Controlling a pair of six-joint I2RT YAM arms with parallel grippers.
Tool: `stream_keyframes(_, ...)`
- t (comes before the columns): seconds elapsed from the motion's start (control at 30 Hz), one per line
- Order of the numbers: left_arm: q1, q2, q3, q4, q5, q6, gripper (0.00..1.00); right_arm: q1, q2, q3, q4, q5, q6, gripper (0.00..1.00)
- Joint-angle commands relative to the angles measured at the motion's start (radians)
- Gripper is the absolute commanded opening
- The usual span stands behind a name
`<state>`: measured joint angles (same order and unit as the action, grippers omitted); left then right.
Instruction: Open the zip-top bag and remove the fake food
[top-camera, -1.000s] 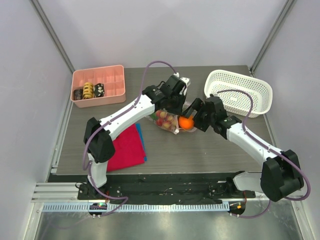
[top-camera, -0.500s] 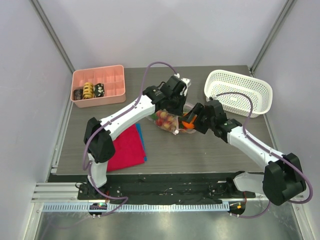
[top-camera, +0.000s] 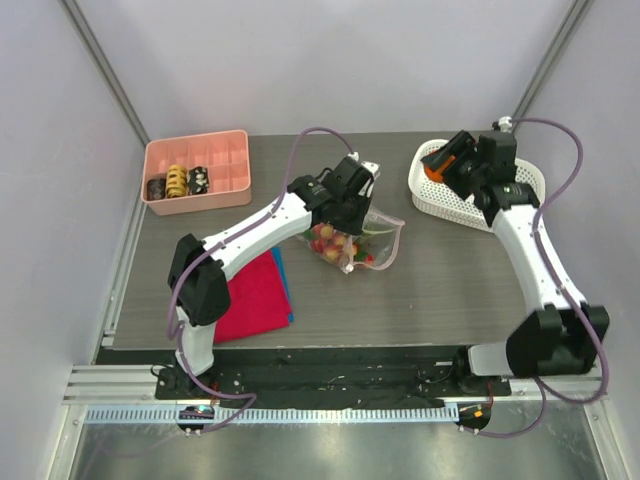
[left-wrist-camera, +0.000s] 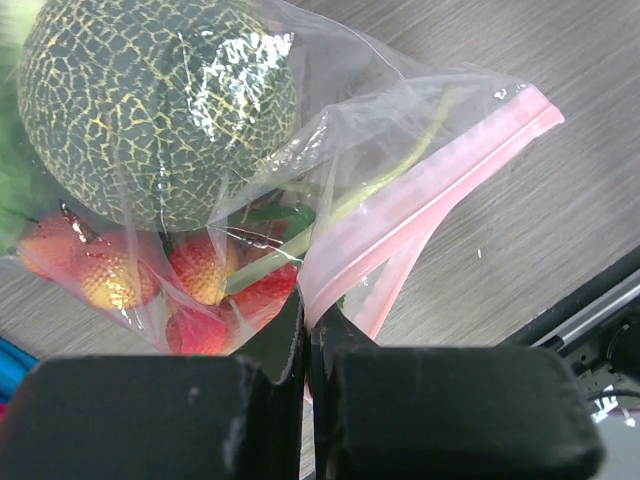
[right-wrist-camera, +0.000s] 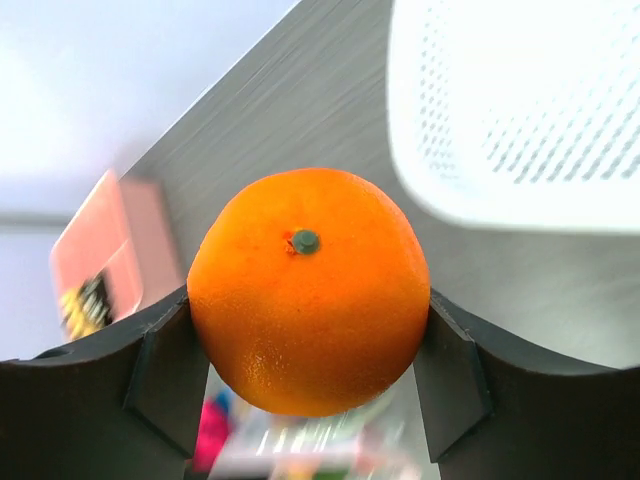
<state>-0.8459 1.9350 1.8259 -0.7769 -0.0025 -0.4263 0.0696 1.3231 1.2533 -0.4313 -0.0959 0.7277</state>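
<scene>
Half a second ago the right pincer (top-camera: 438, 166) was at the mouth of the bag (top-camera: 375, 245) in the middle of the tabletop (top-camera: 440, 290). Now it has swung far and right, and hangs over the left end of the basket (top-camera: 510, 190). It is clamped on the orange (right-wrist-camera: 308, 290), one finger on each side. So the first piece of food is out, and the bag is plainly open: its mouth gapes toward the right, with the pink zip strip (left-wrist-camera: 420, 195) parted. The left pincer (left-wrist-camera: 307, 340) has not moved, its fingers pressed together on the bag's edge beside the strip and holding it up off the tabletop. Inside remain a netted green melon (left-wrist-camera: 150, 100), red berries (left-wrist-camera: 200, 285) and some green stalks. I judge the task only begun: the orange wants dropping, and then more trips to the bag.
</scene>
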Motion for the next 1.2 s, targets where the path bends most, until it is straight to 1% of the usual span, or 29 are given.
stream_keyframes(0.0,0.004,-0.068,0.009,0.021,0.032,0.034,0.00,-0.095,0.194,0.081,0.086,0.047,-0.090,0.36)
stream_keyframes(0.07,0.004,-0.079,0.019,0.016,0.030,0.043,0.00,-0.123,0.312,0.127,0.129,0.055,-0.108,0.37)
stream_keyframes(0.1,0.004,-0.085,0.021,0.019,0.032,0.053,0.00,-0.131,0.352,0.149,0.134,0.055,-0.125,0.38)
stream_keyframes(0.13,0.002,-0.088,0.024,0.021,0.030,0.058,0.00,-0.139,0.426,0.168,0.137,0.055,-0.126,0.38)
stream_keyframes(0.2,0.004,-0.103,0.027,0.033,0.035,0.073,0.00,-0.154,0.487,0.205,0.173,0.047,-0.140,0.41)
stream_keyframes(0.23,0.004,-0.108,0.027,0.040,0.045,0.075,0.00,-0.157,0.522,0.221,0.183,0.051,-0.151,0.41)
stream_keyframes(0.27,0.002,-0.116,0.027,0.045,0.047,0.077,0.00,-0.159,0.586,0.260,0.193,0.050,-0.165,0.41)
stream_keyframes(0.37,0.004,-0.130,0.024,0.057,0.068,0.078,0.00,-0.171,0.710,0.348,0.200,0.024,-0.192,0.46)
stream_keyframes(0.4,0.002,-0.133,0.019,0.062,0.071,0.078,0.00,-0.172,0.732,0.369,0.195,0.022,-0.194,0.53)
stream_keyframes(0.47,0.004,-0.133,0.015,0.064,0.082,0.077,0.00,-0.174,0.764,0.415,0.190,0.021,-0.200,0.62)
stream_keyframes(0.5,0.002,-0.133,0.016,0.062,0.084,0.077,0.00,-0.174,0.787,0.432,0.180,0.019,-0.200,0.72)
stream_keyframes(0.53,0.004,-0.130,0.018,0.062,0.087,0.075,0.00,-0.174,0.800,0.454,0.160,0.016,-0.201,0.76)
stream_keyframes(0.57,0.004,-0.130,0.019,0.061,0.090,0.077,0.00,-0.174,0.809,0.501,0.104,0.022,-0.214,0.79)
stream_keyframes(0.6,0.004,-0.130,0.021,0.062,0.090,0.075,0.00,-0.174,0.817,0.520,0.073,0.031,-0.214,0.88)
stream_keyframes(0.63,0.002,-0.128,0.019,0.062,0.090,0.075,0.00,-0.174,0.814,0.534,0.050,0.041,-0.214,0.92)
stream_keyframes(0.67,0.002,-0.125,0.022,0.062,0.091,0.075,0.00,-0.174,0.808,0.549,0.008,0.053,-0.220,0.99)
stream_keyframes(0.73,0.004,-0.119,0.026,0.057,0.093,0.073,0.00,-0.174,0.782,0.554,-0.032,0.064,-0.225,1.00)
stream_keyframes(0.77,0.004,-0.116,0.024,0.057,0.095,0.069,0.00,-0.174,0.777,0.566,-0.082,0.065,-0.226,0.99)
stream_keyframes(0.83,0.002,-0.113,0.021,0.059,0.099,0.066,0.00,-0.174,0.739,0.574,-0.141,0.042,-0.225,1.00)
stream_keyframes(0.87,0.002,-0.111,0.021,0.059,0.098,0.061,0.00,-0.168,0.711,0.545,-0.194,0.018,-0.218,0.99)
stream_keyframes(0.9,0.004,-0.108,0.022,0.057,0.093,0.061,0.00,-0.162,0.674,0.511,-0.205,0.004,-0.200,1.00)
stream_keyframes(0.93,0.004,-0.107,0.027,0.056,0.091,0.061,0.00,-0.156,0.572,0.417,-0.207,-0.010,-0.194,1.00)
stream_keyframes(0.97,0.004,-0.105,0.030,0.054,0.087,0.060,0.00,-0.148,0.517,0.362,-0.207,-0.016,-0.186,0.99)
stream_keyframes(1.0,0.004,-0.107,0.030,0.056,0.085,0.061,0.00,-0.125,0.448,0.304,-0.205,-0.011,-0.157,0.97)
stream_keyframes(1.03,0.004,-0.105,0.029,0.057,0.087,0.060,0.00,-0.108,0.382,0.185,-0.196,-0.019,-0.140,0.95)
stream_keyframes(1.07,0.004,-0.105,0.027,0.056,0.088,0.058,0.00,-0.084,0.251,0.131,-0.179,-0.031,-0.123,0.89)
stream_keyframes(1.1,0.005,-0.100,0.026,0.056,0.091,0.051,0.00,-0.021,0.188,0.079,-0.179,-0.036,-0.091,0.87)
stream_keyframes(1.13,0.005,-0.102,0.024,0.057,0.105,0.043,0.00,0.022,0.132,-0.013,-0.179,-0.027,-0.076,0.86)
stream_keyframes(1.17,0.005,-0.102,0.024,0.059,0.111,0.035,0.00,0.056,0.016,-0.056,-0.181,-0.022,-0.054,0.84)
